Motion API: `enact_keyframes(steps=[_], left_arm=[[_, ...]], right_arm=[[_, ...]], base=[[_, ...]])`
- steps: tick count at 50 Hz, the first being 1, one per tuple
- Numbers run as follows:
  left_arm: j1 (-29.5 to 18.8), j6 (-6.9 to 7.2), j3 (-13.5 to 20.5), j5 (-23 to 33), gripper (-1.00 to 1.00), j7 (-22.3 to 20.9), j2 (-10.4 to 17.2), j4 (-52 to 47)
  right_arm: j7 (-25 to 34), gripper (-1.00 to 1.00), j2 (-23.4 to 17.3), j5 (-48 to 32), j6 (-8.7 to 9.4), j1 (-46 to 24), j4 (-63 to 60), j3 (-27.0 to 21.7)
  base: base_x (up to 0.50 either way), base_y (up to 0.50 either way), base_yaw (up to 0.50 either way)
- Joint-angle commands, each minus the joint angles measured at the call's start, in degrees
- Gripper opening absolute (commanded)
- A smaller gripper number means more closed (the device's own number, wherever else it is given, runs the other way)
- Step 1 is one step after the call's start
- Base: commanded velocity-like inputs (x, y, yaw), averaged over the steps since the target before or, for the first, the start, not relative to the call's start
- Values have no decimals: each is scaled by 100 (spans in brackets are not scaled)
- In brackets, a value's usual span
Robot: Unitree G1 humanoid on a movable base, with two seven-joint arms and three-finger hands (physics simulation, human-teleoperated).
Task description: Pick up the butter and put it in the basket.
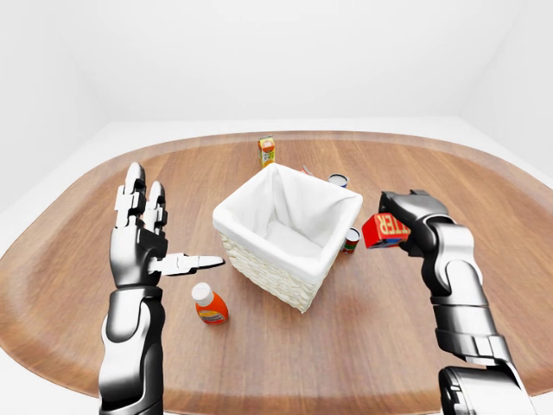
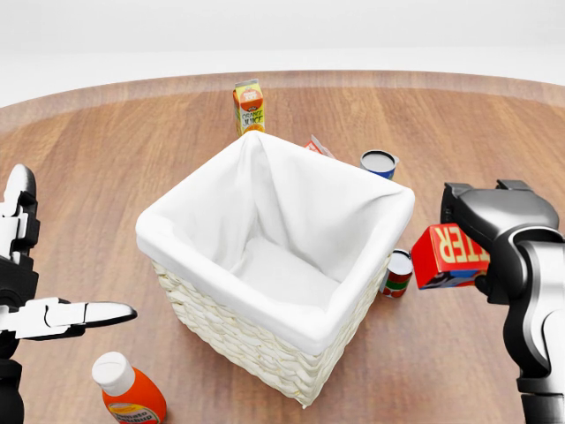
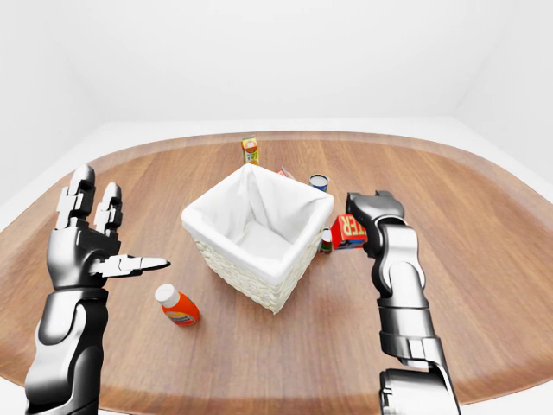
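- The pickup looks done: I have the butter (image 2: 450, 256), a red box with white lettering, lifted clear of the bench (image 1: 363, 346) in my right hand (image 2: 494, 231).
- The box hangs just beside the right wall of the basket (image 2: 265, 336) in the head view, above a small can (image 2: 398, 273) on the wood, not yet over the white lining.
- What is left, as I judge it: carry the box leftward over the rim and let go.
- My right fingers pinch the box from its right side, forearm raised nearly upright, wrist bent toward the basket.
- My left hand (image 1: 143, 238) stands idle to the left of the basket, upright, fingers spread, one pointing at the basket, above an orange bottle (image 1: 209, 304).
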Motion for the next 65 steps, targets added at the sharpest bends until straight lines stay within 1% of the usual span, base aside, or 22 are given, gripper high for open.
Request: enact_keyframes(steps=[1, 12, 13, 22, 36, 45, 54, 65], left_arm=[[-9, 0, 16, -14, 100, -9, 9, 62], [-24, 0, 11, -21, 100, -4, 16, 145], [-36, 0, 49, -53, 100, -6, 27, 165], [-34, 0, 110, -126, 100, -10, 59, 150], [-77, 0, 137, -171, 100, -5, 94, 246], [-51, 0, 161, -200, 100, -22, 99, 226], [-41, 0, 194, -227, 100, -35, 107, 238], [-49, 0, 202, -237, 100, -50, 117, 337]], right_arm=[[-1, -100, -29, -189, 0, -383, -386, -36], [-1, -100, 80, -369, 0, -800, -477, 76], [-1, -100, 334, -461, 0, -1202, -440, 308], [-1, -100, 535, -572, 0, -1526, -325, 423], [-1, -100, 792, -640, 0, -1748, -194, 577], [-1, -100, 1090, -592, 0, -1766, -80, 742], [-1, -100, 1297, -478, 0, -1801, 66, 848], [-1, -100, 1571, -161, 0, -2028, 415, 995]], base=[[0, 0, 0], [0, 0, 0], [0, 0, 0], [0, 0, 0], [0, 0, 0], [0, 0, 0], [0, 0, 0], [0, 0, 0]])
